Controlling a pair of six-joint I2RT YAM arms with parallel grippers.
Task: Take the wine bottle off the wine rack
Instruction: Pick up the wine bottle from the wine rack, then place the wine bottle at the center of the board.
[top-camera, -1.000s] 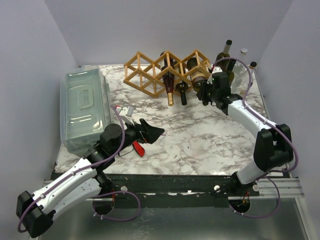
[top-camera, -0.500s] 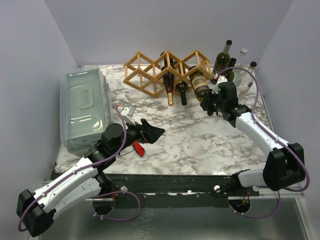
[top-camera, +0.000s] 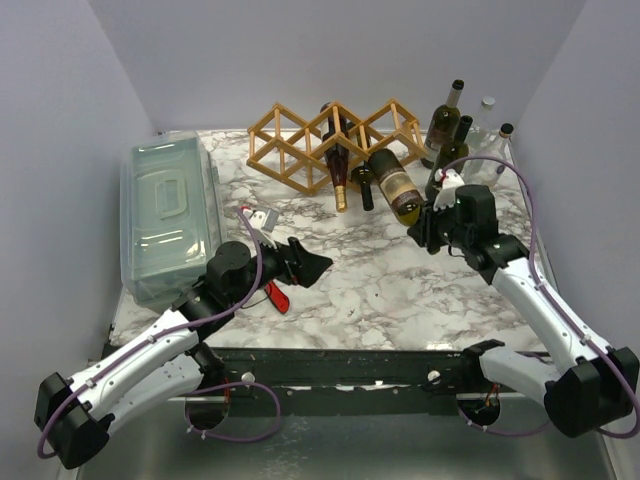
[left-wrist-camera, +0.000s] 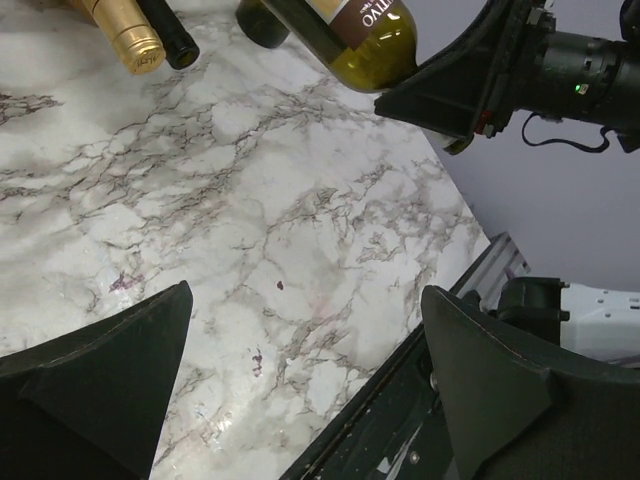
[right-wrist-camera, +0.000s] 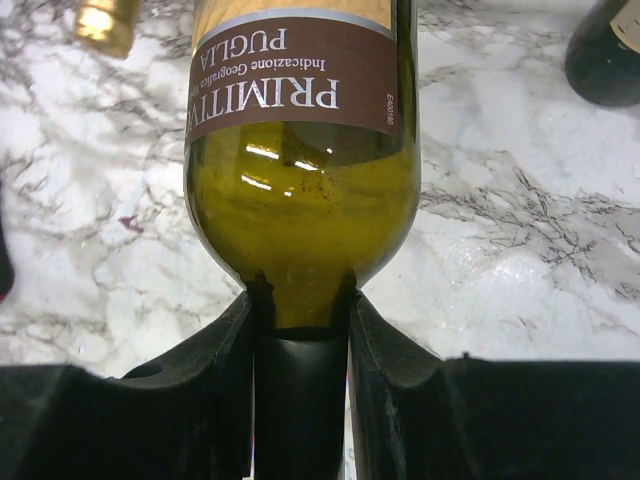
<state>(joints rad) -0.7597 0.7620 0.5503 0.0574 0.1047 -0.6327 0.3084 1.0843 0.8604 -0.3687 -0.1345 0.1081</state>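
R pincer (top-camera: 425, 222) is shut tight on the neck of the wine bottle (top-camera: 395, 186), a green glass one w/ a brown label that says PRIMITIVO. The bottle lies slanted over the marble worktop (top-camera: 400, 290). Its fat end is far, just beside the right cell of the wine rack (top-camera: 290, 140), and its neck end is near. Can't tell if it touches the rack. A gold-top bottle (top-camera: 339, 172) & a black-top bottle (top-camera: 363, 187) lie in the rack's middle, tops pointing near. L pincer (top-camera: 310, 265) is wide open w/ nothing in it, near the left-middle. A red thing (top-camera: 278, 297) lies just beside it. Clear plastic box (top-camera: 170, 215) w/ lid sits at left. Standing bottles (top-camera: 445, 115) are at the far right.
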